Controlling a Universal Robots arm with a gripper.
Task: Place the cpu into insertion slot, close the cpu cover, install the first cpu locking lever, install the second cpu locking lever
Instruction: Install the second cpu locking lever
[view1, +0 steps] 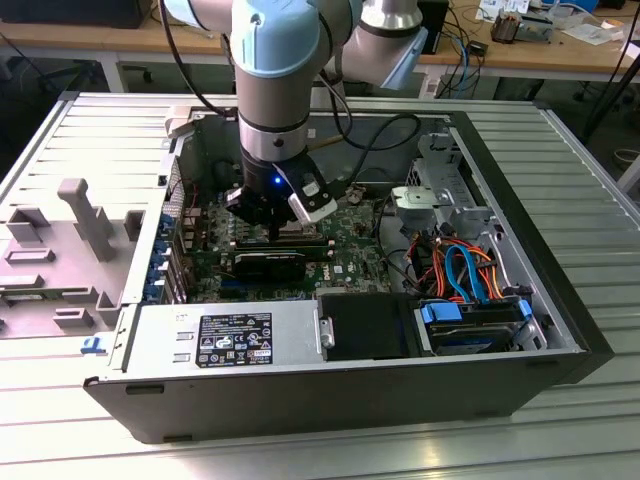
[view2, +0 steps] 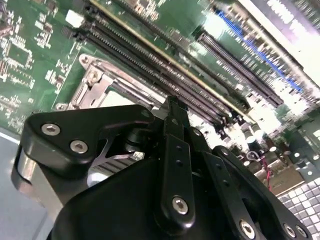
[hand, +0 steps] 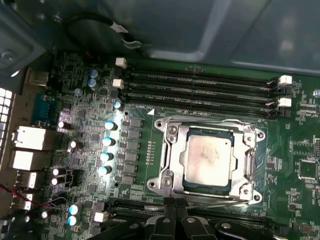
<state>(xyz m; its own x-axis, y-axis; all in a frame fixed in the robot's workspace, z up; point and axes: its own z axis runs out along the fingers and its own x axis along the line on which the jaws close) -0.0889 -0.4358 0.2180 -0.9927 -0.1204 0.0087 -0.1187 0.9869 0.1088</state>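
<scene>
Grey slatted metal worktop (view1: 590, 200) carries an open PC case (view1: 560, 330) lying on its side, mid-frame in the exterior view. Wooden desks (view1: 520, 55) with cables and clutter run across the top of that frame. Grey plastic fixture (view1: 85, 215) sits at the left edge, beside the case. Inside the case: green board (view1: 350, 265), silver power supply (view1: 225, 340) along the lower edge, blue and orange cables (view1: 465, 270) at right of centre.

Arm (view1: 272, 70) drops from top centre, and its hand (view1: 272, 225) hangs low over the board, just above the long black memory slots (hand: 200, 85).

In the first wrist view the cpu (hand: 206, 161) lies flat in the slot (hand: 172, 192), right of centre. The cover (hand: 250, 165) is down around it, with the silvery chip top showing through its window. Black fingertips (hand: 170, 222) poke in at the bottom edge, near the socket rim and close together with nothing between them. In the second wrist view the hand (view2: 172, 107) fills the lower half, fingers drawn together and empty, with the socket corner (view2: 92, 82) just behind at upper left.
</scene>
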